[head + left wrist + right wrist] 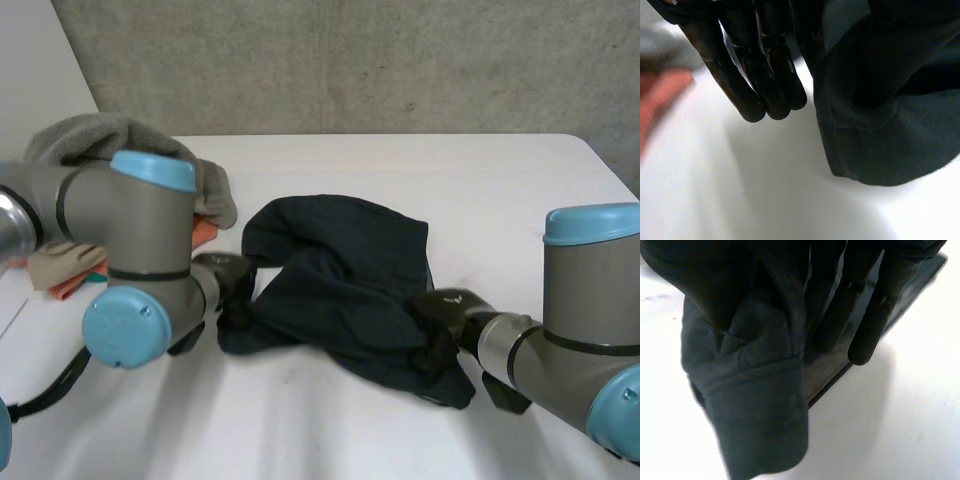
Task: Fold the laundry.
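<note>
White surface (400, 160) before a grey concrete wall (350, 60), with a crumpled dark garment (340, 280) at its middle and a pile of grey and orange laundry (100, 135) at the far left. Left hand (232, 285) sits at the garment's left edge, and it grips the cloth. Right hand (445, 310) is at the garment's near right corner, pinching a bunched fold that hangs beside its fingers (865, 335).
</note>
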Controlling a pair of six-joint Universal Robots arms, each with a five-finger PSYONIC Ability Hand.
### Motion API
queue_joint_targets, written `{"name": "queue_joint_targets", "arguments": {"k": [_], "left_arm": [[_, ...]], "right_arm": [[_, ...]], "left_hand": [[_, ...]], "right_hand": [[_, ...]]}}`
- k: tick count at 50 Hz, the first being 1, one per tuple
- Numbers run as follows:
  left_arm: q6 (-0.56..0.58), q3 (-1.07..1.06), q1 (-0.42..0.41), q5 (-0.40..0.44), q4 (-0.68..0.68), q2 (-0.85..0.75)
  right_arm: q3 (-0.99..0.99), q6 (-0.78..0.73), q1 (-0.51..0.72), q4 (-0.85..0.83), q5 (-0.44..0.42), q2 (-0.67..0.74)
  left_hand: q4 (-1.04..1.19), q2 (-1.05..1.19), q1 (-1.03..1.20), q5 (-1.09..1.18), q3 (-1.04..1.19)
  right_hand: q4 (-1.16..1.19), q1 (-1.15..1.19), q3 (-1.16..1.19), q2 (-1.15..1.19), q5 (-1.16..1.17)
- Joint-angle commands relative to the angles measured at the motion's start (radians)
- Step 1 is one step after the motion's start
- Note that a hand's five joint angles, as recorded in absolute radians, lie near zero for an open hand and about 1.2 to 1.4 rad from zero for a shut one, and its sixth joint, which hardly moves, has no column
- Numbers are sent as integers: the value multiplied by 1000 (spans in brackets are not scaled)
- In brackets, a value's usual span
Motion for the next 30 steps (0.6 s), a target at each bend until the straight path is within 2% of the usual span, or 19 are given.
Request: {"name": "queue_joint_targets", "arguments": {"k": [1, 5, 7, 9, 10, 14, 21, 30], "left_arm": [[134, 308, 10, -2, 23, 33], [220, 541, 15, 4, 143, 79], [248, 624, 15, 27, 274, 104], [257, 649, 19, 53, 365, 122], [260, 655, 22, 76, 441, 137], [262, 631, 24, 96, 509, 157], [262, 493, 42, 88, 450, 153], [269, 42, 18, 90, 465, 116]], "right_arm": [[-273, -331, -45, -82, -5, 33], [-549, -376, -36, -160, 101, 61], [-680, -363, -28, -267, 135, 61], [-733, -357, -25, -367, 136, 55], [-746, -344, -31, -468, 136, 45], [-723, -316, -28, -660, 133, 28], [-648, -322, -17, -651, 98, 45], [-344, -380, -14, -498, 70, 130]], "left_hand": [[202, 203, 260, 270, 212], [202, 203, 260, 270, 212], [202, 203, 260, 270, 212], [202, 203, 260, 270, 212], [202, 203, 260, 270, 212], [202, 203, 260, 270, 212], [202, 203, 260, 270, 212], [202, 203, 260, 270, 212]], "right_hand": [[205, 279, 215, 220, 262], [205, 279, 215, 220, 262], [205, 279, 215, 220, 262], [205, 279, 215, 220, 262], [205, 279, 215, 220, 262], [205, 279, 215, 220, 262], [205, 279, 215, 220, 262], [205, 279, 215, 220, 262]]}}
